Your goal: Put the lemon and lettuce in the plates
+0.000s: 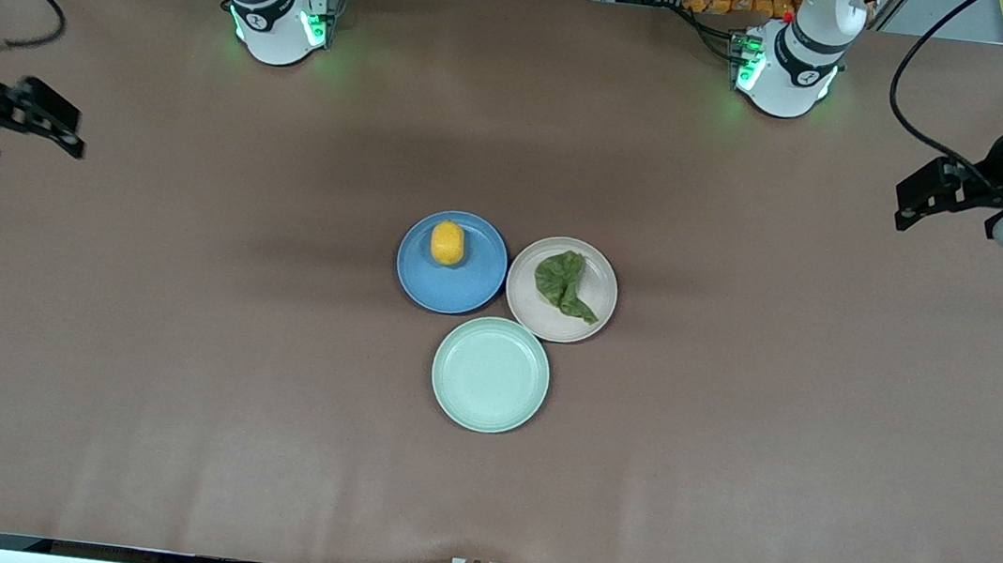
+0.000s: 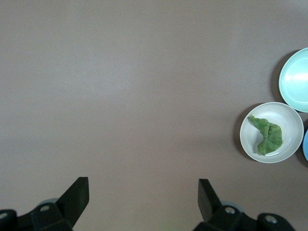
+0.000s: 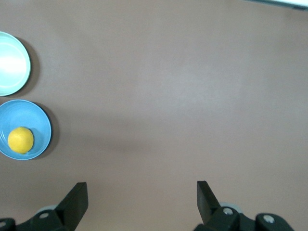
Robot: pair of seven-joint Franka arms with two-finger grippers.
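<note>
The lemon [image 1: 447, 243] lies in the blue plate [image 1: 462, 294] at mid-table; both show in the right wrist view, the lemon [image 3: 20, 140] in the plate [image 3: 43, 126]. The lettuce [image 1: 564, 283] lies in the beige-pink plate [image 1: 600, 285] beside it, toward the left arm's end; both show in the left wrist view, the lettuce [image 2: 267, 135] in the plate [image 2: 288, 115]. My left gripper [image 1: 915, 201] is open and empty, up over bare table at the left arm's end [image 2: 143, 192]. My right gripper [image 1: 65, 130] is open and empty over bare table at the right arm's end [image 3: 142, 195].
A mint green plate [image 1: 490, 374] stands empty, nearer to the front camera than the other two and touching them; it shows in both wrist views [image 2: 296, 79] [image 3: 12, 62]. Brown table covering [image 1: 172, 357] lies all around.
</note>
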